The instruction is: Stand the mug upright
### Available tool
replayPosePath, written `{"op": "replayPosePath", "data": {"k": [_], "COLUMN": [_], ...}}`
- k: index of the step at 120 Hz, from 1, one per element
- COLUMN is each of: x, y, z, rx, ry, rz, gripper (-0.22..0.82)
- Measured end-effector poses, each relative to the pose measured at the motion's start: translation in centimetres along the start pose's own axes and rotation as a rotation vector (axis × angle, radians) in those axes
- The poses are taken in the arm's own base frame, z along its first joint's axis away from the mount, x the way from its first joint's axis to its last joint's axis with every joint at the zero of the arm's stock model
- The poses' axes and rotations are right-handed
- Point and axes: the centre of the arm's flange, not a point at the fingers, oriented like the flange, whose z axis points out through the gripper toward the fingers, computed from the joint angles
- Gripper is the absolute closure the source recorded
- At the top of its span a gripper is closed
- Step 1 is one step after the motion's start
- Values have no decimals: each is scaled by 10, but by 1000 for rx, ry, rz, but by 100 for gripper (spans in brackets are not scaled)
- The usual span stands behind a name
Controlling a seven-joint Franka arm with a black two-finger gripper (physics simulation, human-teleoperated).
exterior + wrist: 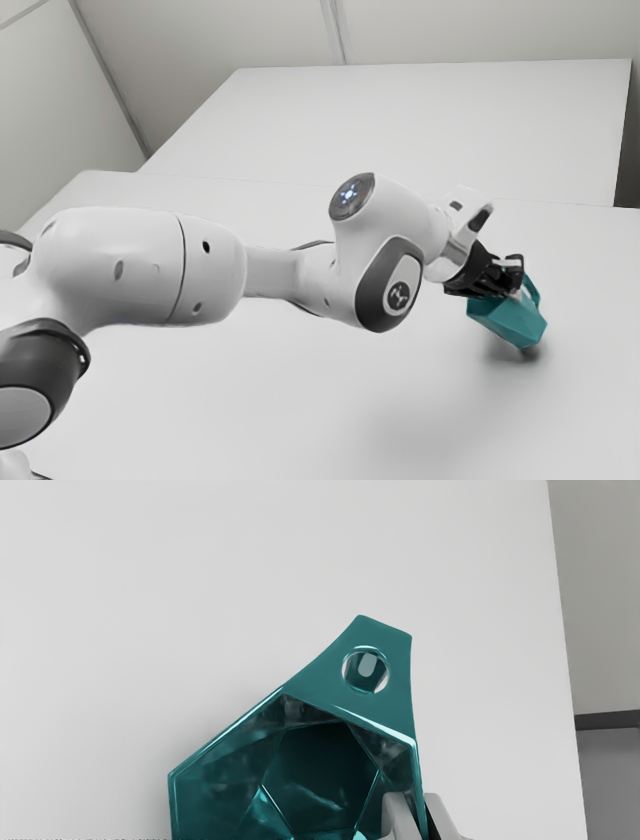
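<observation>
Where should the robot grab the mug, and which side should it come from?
I'd pinch the mug's flat side wall at the rim, coming from the open end. The mouth faces the gripper, so one finger fits inside and the other outside. The wall looks thin enough to pinch.

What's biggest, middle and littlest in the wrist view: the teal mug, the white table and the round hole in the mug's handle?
1. White table: biggest
2. Teal mug: middle, counting just the part you can see
3. Round hole in the handle: littlest
</observation>
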Motion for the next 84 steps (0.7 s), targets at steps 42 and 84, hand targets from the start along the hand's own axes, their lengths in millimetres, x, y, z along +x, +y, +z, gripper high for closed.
{"op": "replayPosePath", "data": {"k": [42, 84], "x": [73, 77], "y": [-91, -180], "z": [-99, -162], "rx": [117, 477], "ry": [-201, -390], "rz": [-142, -41], "gripper": [79, 79]}}
